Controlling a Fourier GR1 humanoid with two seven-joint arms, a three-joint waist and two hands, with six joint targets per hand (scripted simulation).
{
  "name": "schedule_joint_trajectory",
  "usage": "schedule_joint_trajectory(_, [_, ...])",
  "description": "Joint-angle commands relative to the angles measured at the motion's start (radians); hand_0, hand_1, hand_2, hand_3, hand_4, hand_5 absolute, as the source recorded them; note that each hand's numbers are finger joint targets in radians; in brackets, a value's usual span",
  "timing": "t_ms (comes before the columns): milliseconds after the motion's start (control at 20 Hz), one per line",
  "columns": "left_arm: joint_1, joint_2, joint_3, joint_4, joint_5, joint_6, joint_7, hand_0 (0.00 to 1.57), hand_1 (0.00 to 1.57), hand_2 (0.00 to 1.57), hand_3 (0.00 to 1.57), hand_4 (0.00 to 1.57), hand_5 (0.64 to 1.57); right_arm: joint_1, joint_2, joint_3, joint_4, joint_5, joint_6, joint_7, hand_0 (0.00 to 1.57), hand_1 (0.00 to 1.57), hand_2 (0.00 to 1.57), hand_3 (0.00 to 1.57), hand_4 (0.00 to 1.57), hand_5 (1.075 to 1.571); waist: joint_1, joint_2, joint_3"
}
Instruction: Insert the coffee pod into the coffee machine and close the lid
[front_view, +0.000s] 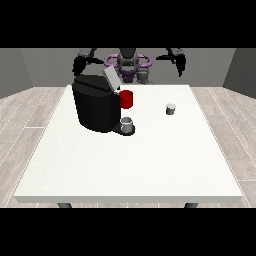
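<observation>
While the small grey cylindrical coffee pod (171, 109) stands untouched on the large white table (150, 165), no part of the task can be judged as begun. The pod is found well to the view's right of the bulky black coffee machine (96, 106), which serves as landmark, and apart from it.

At the machine's upper front corner a grey lid (111, 78) is seen tilted up, so the machine is judged open. A red holder (126, 99) sits at the machine's front, just below the lid. A small grey cup (127, 123) stands on the black base at the machine's foot.

Risks are noted as follows. The pod is small and light-looking, and could be tipped or pushed across the table by a descent that lands off its centre. The pod could be caught on the holder's rim if it is brought in tilted. The raised lid could be struck by an arm reaching past it.

The hand at the view's right (179, 62) is held high behind the table's far edge, well beyond the pod. The hand at the view's left (79, 64) hangs just above and behind the machine. Nothing is held by either hand; whether the fingers are straight or curled cannot be told.
</observation>
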Motion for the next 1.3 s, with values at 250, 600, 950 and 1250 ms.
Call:
schedule_joint_trajectory(250, [-0.173,0.198,0.132,0.209,-0.023,-0.077,0.017,0.0,0.0,0.0,0.0,0.0,1.571,-0.072,-0.026,-0.013,-0.067,-0.042,0.021,0.019,0.0,0.0,0.0,0.0,0.18,1.571,-0.093,0.093,-0.002])
schedule_joint_trajectory(600, [-0.314,0.199,0.099,0.377,-0.113,-0.04,0.033,0.0,0.0,0.0,0.0,0.0,1.571,-0.101,0.036,0.059,-0.048,0.01,-0.049,0.012,0.0,0.0,0.0,0.0,0.12,1.571,-0.11,0.142,-0.0017])
schedule_joint_trajectory(950, [-0.421,0.268,0.139,0.595,-0.123,-0.085,0.028,0.0,0.0,0.0,0.0,0.0,1.571,-0.1,0.036,0.088,-0.052,0.017,-0.028,0.016,0.0,0.0,0.0,0.0,0.33,1.571,-0.134,0.187,-0.0018])
schedule_joint_trajectory(1250, [-0.449,0.224,0.067,0.64,-0.223,-0.019,0.032,0.0,0.0,0.0,0.0,0.0,1.571,-0.194,0.036,0.05,0.015,0.05,-0.108,0.084,0.0,0.0,0.0,0.0,0.37,1.571,-0.096,0.199,-0.0017])
